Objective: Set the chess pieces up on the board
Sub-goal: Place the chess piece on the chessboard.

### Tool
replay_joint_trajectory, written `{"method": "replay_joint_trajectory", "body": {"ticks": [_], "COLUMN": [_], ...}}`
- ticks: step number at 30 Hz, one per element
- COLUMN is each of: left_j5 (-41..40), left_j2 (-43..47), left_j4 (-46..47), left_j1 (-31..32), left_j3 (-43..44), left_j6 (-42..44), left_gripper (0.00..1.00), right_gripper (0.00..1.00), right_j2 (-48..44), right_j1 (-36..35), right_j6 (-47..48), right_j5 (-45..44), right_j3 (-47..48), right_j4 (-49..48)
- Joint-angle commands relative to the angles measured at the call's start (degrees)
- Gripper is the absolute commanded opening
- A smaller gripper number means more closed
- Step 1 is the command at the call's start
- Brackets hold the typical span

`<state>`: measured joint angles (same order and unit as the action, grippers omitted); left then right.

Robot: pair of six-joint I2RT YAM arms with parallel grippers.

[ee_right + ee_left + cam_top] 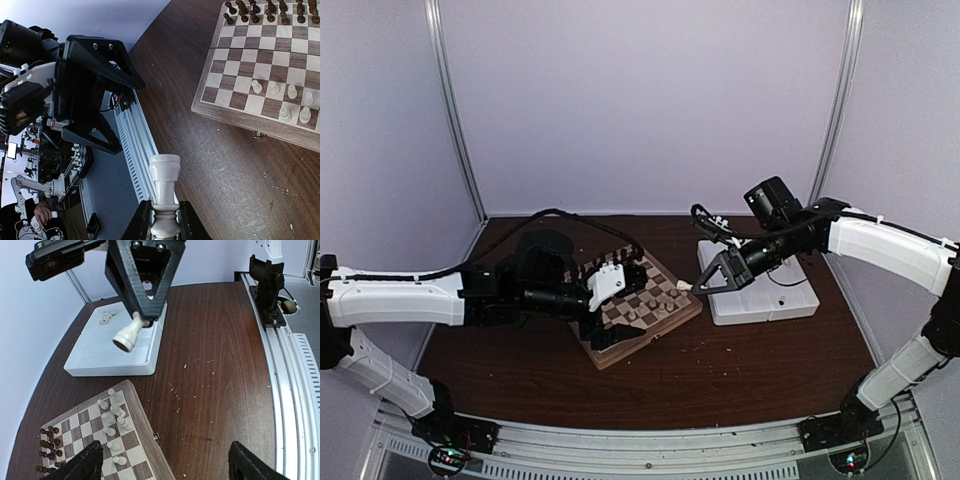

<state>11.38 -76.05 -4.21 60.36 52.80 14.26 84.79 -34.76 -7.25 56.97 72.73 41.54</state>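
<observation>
Beside the thick pale rim of the square checkered wooden board point(655, 340), bare dark wood-grain worktop point(750, 370) lies open from 4 to 6 o'clock; the right pincer point(165, 220) clamps a smooth cream-white turned chess piece point(165, 175) by the white rectangular tray point(110, 371) at 3 o'clock, and the left pincer point(167, 465) gapes wide and empty over the board.

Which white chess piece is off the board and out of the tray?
The white piece pinched in the right hand, held in the air. The other white pieces stand on the board or lie in the tray.
</observation>
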Motion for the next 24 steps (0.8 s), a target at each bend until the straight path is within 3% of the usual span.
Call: {"method": "replay_joint_trajectory", "body": {"ticks": [1, 8, 24], "left_j5": [1.8, 5.5, 6.9], "left_j2": [-2.7, -5.2, -6.6], "left_j4": [5.9, 8.1, 7.9], "left_j1": [0.3, 0.4, 0.4], "left_j3": [3.3, 4.6, 6.5], "left_j6": [3.4, 5.7, 7.3], "left_gripper": [0.85, 0.77, 0.62], "right_gripper": [0.15, 0.15, 0.16], "right_j2": [-2.3, -3.5, -0.8], "right_j1": [-2.4, -5.3, -8.4], "right_j6": [-3.3, -6.8, -4.0], "right_j5": [-0.5, -1.9, -1.3], "right_j3": [-3.6, -5.2, -0.8], "right_j4": [-5.3, -9.5, -5.4]}}
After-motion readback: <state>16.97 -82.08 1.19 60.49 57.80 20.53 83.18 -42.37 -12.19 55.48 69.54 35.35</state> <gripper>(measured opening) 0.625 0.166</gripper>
